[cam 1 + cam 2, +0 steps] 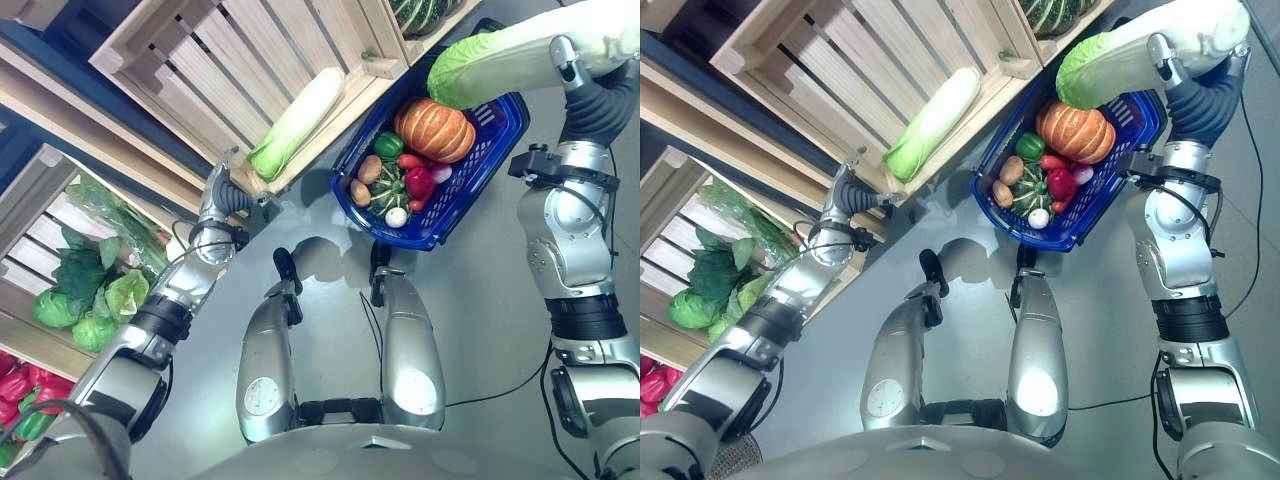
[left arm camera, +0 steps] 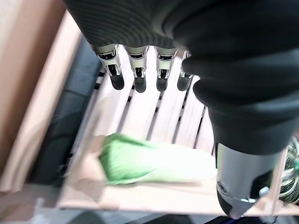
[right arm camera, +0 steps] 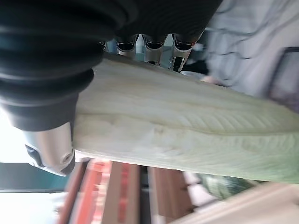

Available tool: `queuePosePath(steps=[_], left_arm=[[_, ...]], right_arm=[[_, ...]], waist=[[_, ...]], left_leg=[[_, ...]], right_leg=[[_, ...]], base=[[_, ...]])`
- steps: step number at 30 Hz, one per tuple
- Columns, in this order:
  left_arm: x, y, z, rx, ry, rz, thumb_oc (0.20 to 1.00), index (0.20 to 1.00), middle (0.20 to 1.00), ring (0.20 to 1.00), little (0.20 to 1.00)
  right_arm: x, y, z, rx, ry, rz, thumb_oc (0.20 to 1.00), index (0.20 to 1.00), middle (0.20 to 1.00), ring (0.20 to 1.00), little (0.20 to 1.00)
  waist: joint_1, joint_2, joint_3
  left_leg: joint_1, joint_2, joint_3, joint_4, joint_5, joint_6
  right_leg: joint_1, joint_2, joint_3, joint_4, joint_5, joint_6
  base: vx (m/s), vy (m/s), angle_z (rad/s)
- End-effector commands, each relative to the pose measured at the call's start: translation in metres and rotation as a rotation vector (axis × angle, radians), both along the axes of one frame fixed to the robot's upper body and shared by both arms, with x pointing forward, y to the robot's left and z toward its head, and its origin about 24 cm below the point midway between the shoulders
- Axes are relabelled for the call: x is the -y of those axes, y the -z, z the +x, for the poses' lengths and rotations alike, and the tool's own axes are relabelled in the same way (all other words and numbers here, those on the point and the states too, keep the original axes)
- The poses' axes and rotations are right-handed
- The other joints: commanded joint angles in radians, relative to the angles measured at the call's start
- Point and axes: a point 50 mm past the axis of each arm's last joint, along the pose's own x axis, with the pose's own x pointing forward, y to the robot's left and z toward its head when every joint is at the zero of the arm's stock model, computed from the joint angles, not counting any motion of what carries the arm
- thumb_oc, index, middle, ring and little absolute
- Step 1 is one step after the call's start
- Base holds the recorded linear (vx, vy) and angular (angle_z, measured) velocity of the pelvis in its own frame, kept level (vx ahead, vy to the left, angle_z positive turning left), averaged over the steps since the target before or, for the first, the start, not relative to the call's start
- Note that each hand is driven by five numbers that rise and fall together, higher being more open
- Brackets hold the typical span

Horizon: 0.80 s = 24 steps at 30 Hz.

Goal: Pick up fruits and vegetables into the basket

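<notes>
A long napa cabbage [image 1: 1140, 45] is held in the right hand [image 3: 154, 49], whose fingers [image 3: 150, 52] are curled round its pale stalk end, as seen in the right wrist view; the green leafy end is raised above the blue basket [image 1: 470, 185], over the orange pumpkin [image 1: 436, 130] lying inside. In the basket are also seen a green pepper [image 1: 388, 145], a potato [image 1: 370, 168], a dark red vegetable [image 1: 419, 183], a striped green squash [image 1: 388, 192] and a small white vegetable [image 1: 397, 216]. A second napa cabbage [image 1: 297, 122] is left lying in the wooden crate [image 1: 200, 80] on the shelf, its green end near the crate's front edge. The left hand [image 2: 140, 70] is held at that crate's front edge, just beside the cabbage's green end and apart from it; its fingers [image 2: 139, 80] are extended straight and nothing is gripped. Leafy greens [image 1: 85, 290] are seen in a lower crate, and red peppers [image 1: 20, 385] below that.
</notes>
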Motion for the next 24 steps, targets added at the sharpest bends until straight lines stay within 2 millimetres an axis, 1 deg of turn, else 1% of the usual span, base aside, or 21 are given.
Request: queuePosePath(steps=[1, 2, 3, 7, 9, 10, 12, 13, 14, 15, 16, 17, 18, 19, 23, 24], left_arm=[[-0.007, -0.039, 0.003, 0.189, -0.017, -0.025, 1.000, 1.000, 1.000, 1.000, 1.000], [-0.002, -0.054, 0.006, 0.238, -0.009, -0.030, 1.000, 1.000, 1.000, 1.000, 1.000], [0.000, -0.058, 0.007, 0.254, -0.007, -0.031, 1.000, 1.000, 1.000, 1.000, 1.000], [0.014, -0.096, 0.013, 0.383, 0.012, -0.060, 1.000, 1.000, 1.000, 1.000, 1.000], [0.023, -0.117, 0.017, 0.433, 0.018, -0.076, 1.000, 1.000, 1.000, 1.000, 1.000], [0.023, -0.119, 0.018, 0.437, 0.018, -0.077, 1.000, 1.000, 1.000, 1.000, 1.000], [0.029, -0.131, 0.020, 0.465, 0.023, -0.077, 1.000, 1.000, 1.000, 1.000, 1.000], [0.033, -0.139, 0.021, 0.480, 0.017, -0.081, 1.000, 1.000, 1.000, 1.000, 1.000], [0.035, -0.141, 0.022, 0.484, 0.014, -0.083, 1.000, 1.000, 1.000, 1.000, 1.000], [0.036, -0.140, 0.023, 0.477, 0.014, -0.084, 1.000, 1.000, 1.000, 1.000, 1.000], [0.038, -0.144, 0.025, 0.482, 0.011, -0.090, 1.000, 1.000, 1.000, 1.000, 1.000], [0.041, -0.146, 0.026, 0.485, 0.011, -0.088, 1.000, 1.000, 1.000, 1.000, 1.000], [0.041, -0.147, 0.026, 0.486, 0.011, -0.088, 1.000, 1.000, 1.000, 1.000, 1.000], [0.043, -0.151, 0.028, 0.491, 0.009, -0.087, 1.000, 1.000, 1.000, 1.000, 1.000], [0.046, -0.154, 0.029, 0.493, 0.012, -0.090, 1.000, 1.000, 1.000, 1.000, 1.000], [0.050, -0.153, 0.033, 0.477, 0.015, -0.098, 1.000, 1.000, 1.000, 1.000, 1.000]], right_arm=[[-0.009, -0.026, 0.002, 0.106, -0.067, 0.016, 0.200, 0.200, 0.200, 0.200, 0.200], [-0.007, -0.021, 0.011, 0.054, -0.060, 0.036, 0.200, 0.200, 0.200, 0.200, 0.200], [-0.007, -0.020, 0.013, 0.044, -0.055, 0.038, 0.200, 0.200, 0.200, 0.200, 0.200], [-0.003, -0.011, 0.034, -0.064, -0.030, 0.042, 0.200, 0.200, 0.200, 0.200, 0.200], [-0.004, -0.004, 0.049, -0.149, -0.022, 0.029, 0.200, 0.200, 0.200, 0.200, 0.200], [-0.003, -0.004, 0.050, -0.153, -0.021, 0.026, 0.200, 0.200, 0.200, 0.200, 0.200], [-0.004, -0.001, 0.059, -0.214, -0.006, 0.018, 0.200, 0.200, 0.200, 0.200, 0.200], [-0.001, 0.005, 0.065, -0.266, 0.025, 0.000, 0.200, 0.200, 0.200, 0.200, 0.200], [0.002, 0.007, 0.068, -0.289, 0.049, -0.010, 0.200, 0.200, 0.200, 0.200, 0.200], [0.003, 0.011, 0.069, -0.310, 0.066, -0.018, 0.200, 0.200, 0.200, 0.200, 0.200], [0.008, 0.016, 0.072, -0.360, 0.122, -0.029, 0.200, 0.200, 0.200, 0.200, 0.200], [0.014, 0.021, 0.075, -0.389, 0.165, -0.028, 0.200, 0.200, 0.200, 0.200, 0.200], [0.014, 0.021, 0.075, -0.390, 0.173, -0.030, 0.200, 0.200, 0.200, 0.200, 0.200], [0.021, 0.023, 0.077, -0.422, 0.230, -0.039, 0.200, 0.200, 0.200, 0.200, 0.200], [0.028, 0.025, 0.079, -0.450, 0.277, -0.037, 0.200, 0.200, 0.200, 0.200, 0.200], [0.038, 0.031, 0.081, -0.504, 0.304, -0.006, 0.200, 0.200, 0.200, 0.200, 0.200]], waist=[[-0.026, 0.002, -0.032], [-0.025, 0.016, -0.032], [-0.025, 0.020, -0.032], [-0.020, 0.055, -0.032], [-0.016, 0.082, -0.032], [-0.016, 0.083, -0.032], [-0.013, 0.098, -0.032], [-0.013, 0.108, -0.032], [-0.012, 0.113, -0.032], [-0.013, 0.114, -0.032], [-0.013, 0.122, -0.032], [-0.012, 0.128, -0.032], [-0.012, 0.129, -0.032], [-0.011, 0.138, -0.032], [-0.009, 0.149, -0.032], [-0.009, 0.159, -0.032]], left_leg=[[-0.054, -0.008, 0.012, 0.117, -0.102, -0.002], [-0.072, -0.009, 0.014, 0.118, -0.096, -0.004], [-0.078, -0.010, 0.014, 0.118, -0.094, -0.005], [-0.127, -0.015, 0.020, 0.123, -0.082, -0.013], [-0.155, -0.019, 0.023, 0.124, -0.073, -0.019], [-0.159, -0.019, 0.023, 0.125, -0.073, -0.019], [-0.179, -0.021, 0.027, 0.124, -0.066, -0.023], [-0.195, -0.024, 0.026, 0.124, -0.064, -0.026], [-0.204, -0.026, 0.026, 0.125, -0.063, -0.027], [-0.191, -0.030, 0.015, 0.133, -0.086, -0.037], [-0.206, -0.031, 0.016, 0.137, -0.087, -0.038], [-0.219, -0.032, 0.018, 0.140, -0.087, -0.039], [-0.223, -0.032, 0.018, 0.141, -0.087, -0.039], [-0.242, -0.034, 0.018, 0.145, -0.088, -0.038], [-0.268, -0.036, 0.019, 0.155, -0.090, -0.037], [-0.295, -0.037, 0.017, 0.167, -0.094, -0.036]], right_leg=[[-0.013, -0.020, 0.000, 0.005, -0.022, 0.066], [-0.038, -0.021, 0.005, 0.020, -0.027, 0.063], [-0.045, -0.020, 0.007, 0.025, -0.028, 0.062], [-0.111, -0.022, 0.021, 0.065, -0.042, 0.054], [-0.152, -0.022, 0.033, 0.090, -0.051, 0.048], [-0.157, -0.022, 0.034, 0.093, -0.052, 0.047], [-0.187, -0.023, 0.039, 0.105, -0.056, 0.044], [-0.209, -0.023, 0.043, 0.117, -0.061, 0.042], [-0.221, -0.023, 0.046, 0.122, -0.062, 0.041], [-0.210, -0.022, 0.056, 0.134, -0.089, 0.049], [-0.232, -0.024, 0.060, 0.147, -0.095, 0.048], [-0.248, -0.023, 0.064, 0.154, -0.098, 0.047], [-0.252, -0.023, 0.064, 0.156, -0.098, 0.047], [-0.274, -0.022, 0.067, 0.166, -0.101, 0.044], [-0.305, -0.020, 0.073, 0.181, -0.105, 0.042], [-0.338, -0.021, 0.079, 0.199, -0.110, 0.040]], base=[[0.00, 0.053, -0.04], [0.01, 0.043, -0.04], [0.01, 0.043, 0.00], [0.02, 0.036, 0.04], [0.03, 0.063, -0.01], [0.02, 0.045, -0.03], [0.03, 0.049, -0.04], [0.03, 0.057, -0.03], [0.10, 0.051, 0.01], [0.10, 0.046, 0.06], [0.10, 0.044, 0.05], [0.03, 0.035, 0.02], [0.02, 0.027, -0.04], [0.01, 0.020, -0.04], [0.00, 0.010, -0.03], [0.00, 0.000, 0.00]])
